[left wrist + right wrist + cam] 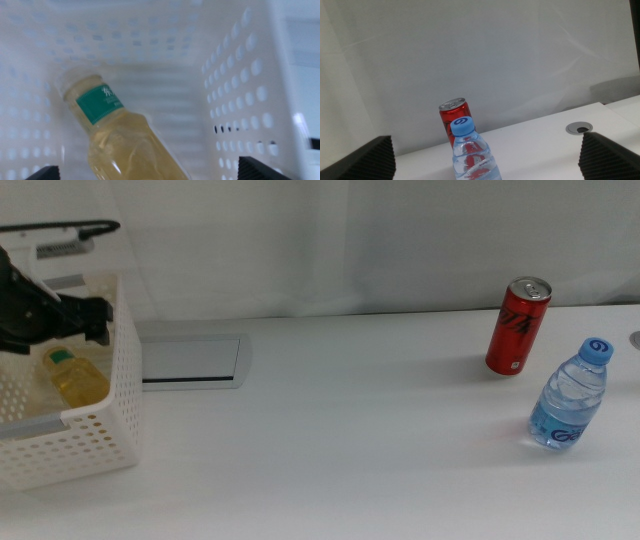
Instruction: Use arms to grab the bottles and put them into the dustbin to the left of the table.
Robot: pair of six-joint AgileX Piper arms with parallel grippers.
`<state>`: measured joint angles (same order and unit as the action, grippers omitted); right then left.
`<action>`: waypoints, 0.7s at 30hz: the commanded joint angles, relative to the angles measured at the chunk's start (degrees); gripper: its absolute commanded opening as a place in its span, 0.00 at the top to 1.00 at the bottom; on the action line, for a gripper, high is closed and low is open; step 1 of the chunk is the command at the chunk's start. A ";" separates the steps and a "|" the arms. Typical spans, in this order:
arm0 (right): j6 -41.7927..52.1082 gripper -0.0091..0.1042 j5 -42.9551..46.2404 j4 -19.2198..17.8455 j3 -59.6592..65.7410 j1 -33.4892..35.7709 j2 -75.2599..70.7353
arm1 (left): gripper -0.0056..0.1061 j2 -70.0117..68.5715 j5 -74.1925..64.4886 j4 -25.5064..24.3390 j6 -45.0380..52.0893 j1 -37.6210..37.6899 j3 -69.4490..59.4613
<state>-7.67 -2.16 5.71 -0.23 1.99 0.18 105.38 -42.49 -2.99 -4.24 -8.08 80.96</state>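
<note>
My left gripper (85, 315) hangs over the white perforated plastic basket (100, 435) at the table's left side, jaws spread wide with nothing between them; the left wrist view shows only the two jaw tips at the frame corners. Directly below it, inside the basket, lies the yellow tea bottle with green label (120, 145), tipped over, its long axis slanted across the basket floor and its capped end pointing away from the jaws. Looks like that one is dropped in, so one of three is done, I judge.

My right gripper (487, 160) is also open and empty, not seen in the middle view. Straight ahead of it, between the jaw lines, stands the small clear water bottle with blue cap (472, 152), upright. Just behind that, in the same line, is the slim red can (454, 120), also upright. Both sit on the plain white tabletop (330, 440), well apart from the basket and the left gripper.

Key relation: the remaining two are far nearer my right arm, water bottle first. Long axes are vertical, so a level side approach should suit. Risk: pushing the bottle into the can behind it.
</note>
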 commanded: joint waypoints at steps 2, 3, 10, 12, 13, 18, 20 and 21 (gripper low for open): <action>0.39 0.01 0.38 -0.62 2.12 -0.29 -1.81 | 0.12 -4.27 0.25 0.20 -0.03 0.08 -0.06; 0.39 0.01 0.38 -0.62 2.12 -0.29 -1.81 | 0.12 -5.47 0.36 0.30 0.23 0.08 -0.06; 0.39 0.01 0.38 -0.62 2.12 -0.29 -1.81 | 0.12 -18.59 0.95 0.00 2.27 0.08 -0.06; 0.39 0.01 0.38 -0.62 2.12 -0.29 -1.81 | 0.12 -22.44 0.43 -0.68 2.27 0.08 -0.06; 0.39 0.01 0.38 -0.62 2.12 -0.29 -1.81 | 0.12 -24.59 0.19 -0.68 2.27 0.08 -0.06; 0.39 0.01 0.38 -0.62 2.12 -0.29 -1.81 | 0.12 -33.81 -1.24 0.25 2.54 0.08 -0.06; 0.39 0.01 1.31 -0.62 2.12 -0.29 -1.81 | 0.12 -36.90 -2.40 2.59 3.81 0.20 -0.06; 0.66 0.01 2.48 -0.62 2.12 -0.29 -1.81 | 0.12 -39.26 -3.56 4.59 5.01 1.32 -0.06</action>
<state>-7.56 -1.30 5.71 -0.23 1.99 0.18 67.72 -44.67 -0.69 0.00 -7.67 80.96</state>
